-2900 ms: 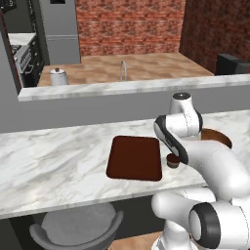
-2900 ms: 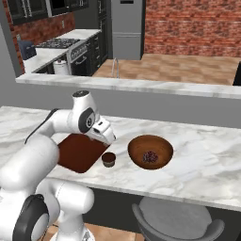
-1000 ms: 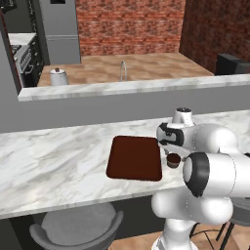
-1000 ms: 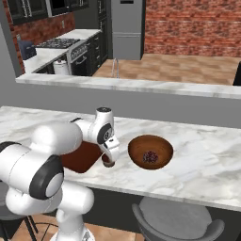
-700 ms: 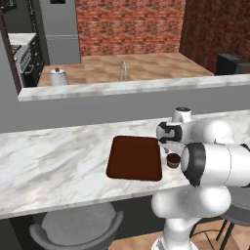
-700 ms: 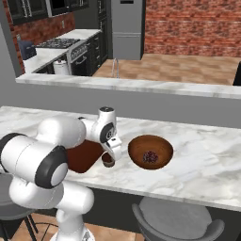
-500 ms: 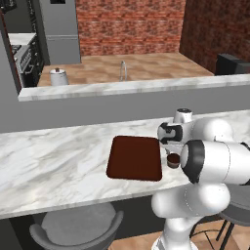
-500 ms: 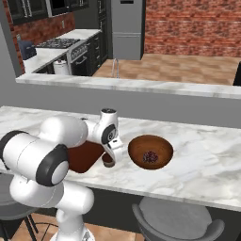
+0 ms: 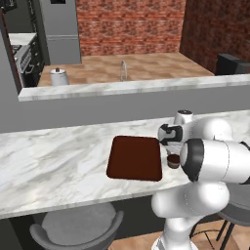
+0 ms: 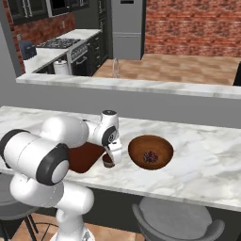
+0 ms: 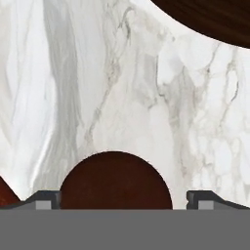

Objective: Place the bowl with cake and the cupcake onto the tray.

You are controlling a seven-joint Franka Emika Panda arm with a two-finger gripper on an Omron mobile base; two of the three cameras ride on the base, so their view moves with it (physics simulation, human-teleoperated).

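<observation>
Gripper [image 11: 115, 201] spread wide, straddling the cupcake [image 11: 115, 181] on the marble counter [image 11: 122, 97], between tray [image 9: 135, 157] and bowl with cake [image 10: 150, 152]. Descend centred, close evenly on the wrapper, lift straight before shifting toward tray.

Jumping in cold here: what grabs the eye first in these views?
The white arm bent low over the marble counter, its gripper with jaws spread either side of the tiny dark cupcake, just off the maroon tray. Right of it in the right base view sits the wide orange-brown bowl with cake, off the tray.
</observation>
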